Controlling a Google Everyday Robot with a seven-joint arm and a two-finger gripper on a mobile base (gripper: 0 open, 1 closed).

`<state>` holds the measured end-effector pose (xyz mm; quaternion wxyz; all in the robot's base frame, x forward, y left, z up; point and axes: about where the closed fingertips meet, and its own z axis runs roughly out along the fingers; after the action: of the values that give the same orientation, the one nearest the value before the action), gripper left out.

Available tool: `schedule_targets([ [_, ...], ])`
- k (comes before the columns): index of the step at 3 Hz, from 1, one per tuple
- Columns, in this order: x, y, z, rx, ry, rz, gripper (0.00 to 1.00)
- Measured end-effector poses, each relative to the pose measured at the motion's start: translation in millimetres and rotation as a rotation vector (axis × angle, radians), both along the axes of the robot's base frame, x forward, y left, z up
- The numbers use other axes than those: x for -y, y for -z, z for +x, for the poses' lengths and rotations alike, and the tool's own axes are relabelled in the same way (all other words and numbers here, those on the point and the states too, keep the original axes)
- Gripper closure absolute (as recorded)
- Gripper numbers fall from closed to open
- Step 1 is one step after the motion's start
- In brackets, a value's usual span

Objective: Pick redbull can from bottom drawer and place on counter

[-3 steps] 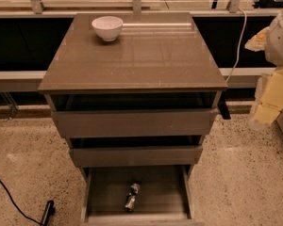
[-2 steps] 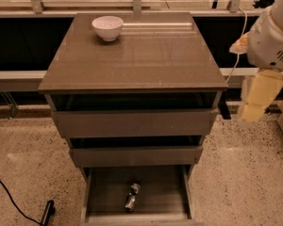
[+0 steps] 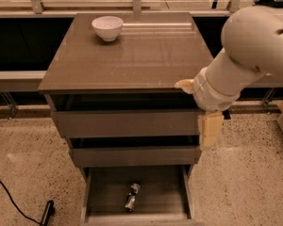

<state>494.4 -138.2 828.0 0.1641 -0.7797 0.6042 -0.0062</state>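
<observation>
The redbull can (image 3: 132, 196) lies on its side in the middle of the open bottom drawer (image 3: 104, 192), the lowest of three. The counter (image 3: 132, 60) tops the cabinet. My gripper (image 3: 209, 130) hangs from the big white arm (image 3: 245, 51) at the cabinet's right front corner. It is about level with the counter's front edge, well above and to the right of the can. It holds nothing that I can see.
A white bowl (image 3: 107, 27) stands at the back left of the counter. The two upper drawers (image 3: 127, 122) stand slightly pulled out. A black cable (image 3: 14, 206) and a dark object (image 3: 47, 212) lie on the speckled floor at left. A metal rail runs behind.
The arm has swung in from the right edge towards the cabinet and lower. The gripper now hangs by the right front corner. The can, drawer and bowl have not moved.
</observation>
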Motion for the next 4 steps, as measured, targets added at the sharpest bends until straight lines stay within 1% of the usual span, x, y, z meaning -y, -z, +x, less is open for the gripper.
schedule_targets([
  [1,-7.4,-3.9,16.2,0.088,-0.073,0.004,0.00],
  [2,-21.8,21.2,20.6,0.013,-0.155,-0.038,0.00],
  [3,-50.6,72.2,21.1,-0.051,-0.295,-0.001,0.00],
  [4,-84.0,109.4,12.6,-0.009,-0.477,0.092,0.00],
])
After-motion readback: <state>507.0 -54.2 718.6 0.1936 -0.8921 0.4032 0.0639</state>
